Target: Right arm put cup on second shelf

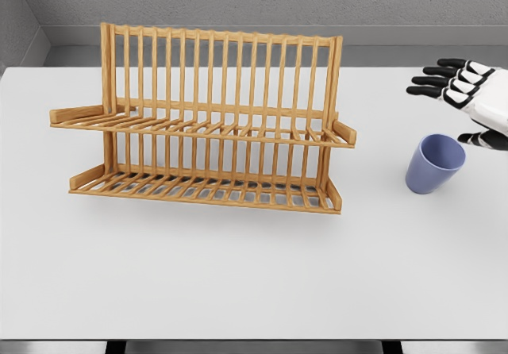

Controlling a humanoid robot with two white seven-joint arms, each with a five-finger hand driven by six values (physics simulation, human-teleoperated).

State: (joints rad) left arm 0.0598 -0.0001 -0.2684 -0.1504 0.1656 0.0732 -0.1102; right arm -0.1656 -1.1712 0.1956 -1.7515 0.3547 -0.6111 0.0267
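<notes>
White and flat, the worktop [238, 282] fills most of the frame, its near edge running along the bottom. Standing on it at centre left is a two-tier wooden dish rack [206, 124] of light orange-brown slats, with a tall slatted back, an upper shelf [198, 125] about halfway up and a lower shelf [206, 189] close to the worktop surface. Both shelves carry nothing.

At the right of the frame, well apart from the rack, a rounded periwinkle-blue cup [433, 163] rests on the worktop, tilted so that its open mouth faces up and to the right.

Just beyond the cup, at the upper right edge, the robot's white right hand [468, 100] with black fingertips reaches in from the right. Its fingers [432, 80] are spread and extended toward the left, holding nothing; the thumb lies just beside the cup's rim, though whether it touches cannot be told.
</notes>
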